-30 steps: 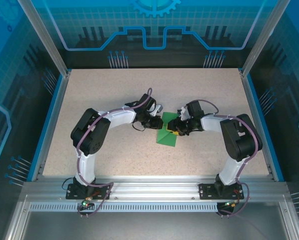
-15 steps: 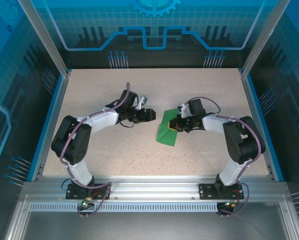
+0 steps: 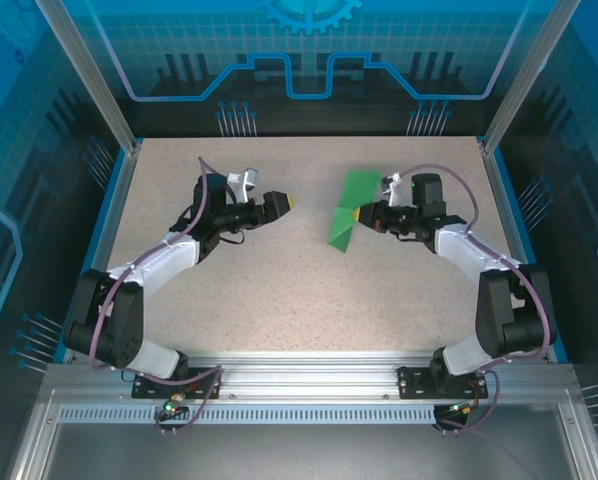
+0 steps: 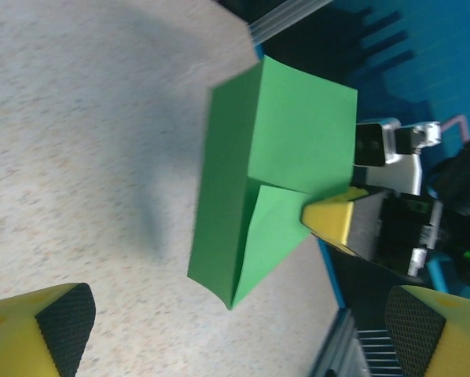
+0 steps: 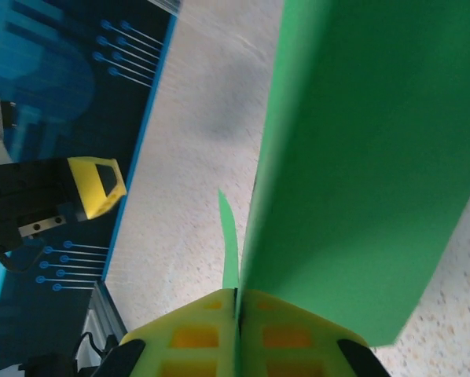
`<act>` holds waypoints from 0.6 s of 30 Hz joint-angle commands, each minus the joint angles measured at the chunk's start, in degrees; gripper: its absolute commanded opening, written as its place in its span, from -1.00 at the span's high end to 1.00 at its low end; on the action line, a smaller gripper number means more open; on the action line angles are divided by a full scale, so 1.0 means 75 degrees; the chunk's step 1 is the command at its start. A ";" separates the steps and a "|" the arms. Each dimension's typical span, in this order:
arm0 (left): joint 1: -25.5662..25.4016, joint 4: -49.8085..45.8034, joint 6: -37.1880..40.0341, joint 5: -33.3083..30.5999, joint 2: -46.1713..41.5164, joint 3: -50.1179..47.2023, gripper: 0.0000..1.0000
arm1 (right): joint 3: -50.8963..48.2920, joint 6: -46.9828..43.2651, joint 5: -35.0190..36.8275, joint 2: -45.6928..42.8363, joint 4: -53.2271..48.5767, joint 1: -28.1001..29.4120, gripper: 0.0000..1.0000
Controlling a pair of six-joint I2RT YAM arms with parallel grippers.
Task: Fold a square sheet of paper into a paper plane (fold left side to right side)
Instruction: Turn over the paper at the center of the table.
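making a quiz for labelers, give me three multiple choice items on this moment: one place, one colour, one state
1. Where is the paper? A lying flat B clamped in the right hand C crumpled in a corner
2. What colour is the paper? A white B green C red
3. How is the left hand? A shut on the paper B shut, empty C open, empty
Key: 1 B, the right hand pinches its edge; 2 B, plain green in every view; 3 C, it stands wide open, apart from the paper.
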 commanded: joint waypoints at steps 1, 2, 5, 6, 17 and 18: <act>0.0045 0.1075 -0.0505 0.0947 -0.0180 0.0016 -0.97 | 0.0382 -0.0246 -0.0925 -0.0355 0.0560 -0.0241 0.92; 0.0033 0.1206 -0.0608 0.1199 -0.0146 0.0077 -0.98 | 0.0492 -0.0309 -0.1137 -0.0409 0.0591 -0.0255 0.92; -0.0012 0.1675 -0.0845 0.1741 -0.0106 0.0187 -0.97 | 0.0776 -0.0538 -0.1658 -0.0537 0.0685 -0.0231 0.91; -0.0054 0.1735 -0.0834 0.1827 -0.0117 0.0224 -0.97 | 0.0806 -0.0559 -0.1762 -0.0577 0.0793 -0.0214 0.91; -0.0705 0.1603 -0.0367 0.2238 -0.0032 0.0795 -0.94 | 0.1323 -0.0471 -0.2514 -0.0377 0.1459 0.0492 0.91; -0.0735 0.1588 -0.0375 0.2238 0.0015 0.0851 -0.94 | 0.1349 -0.0466 -0.2548 -0.0356 0.1484 0.0553 0.91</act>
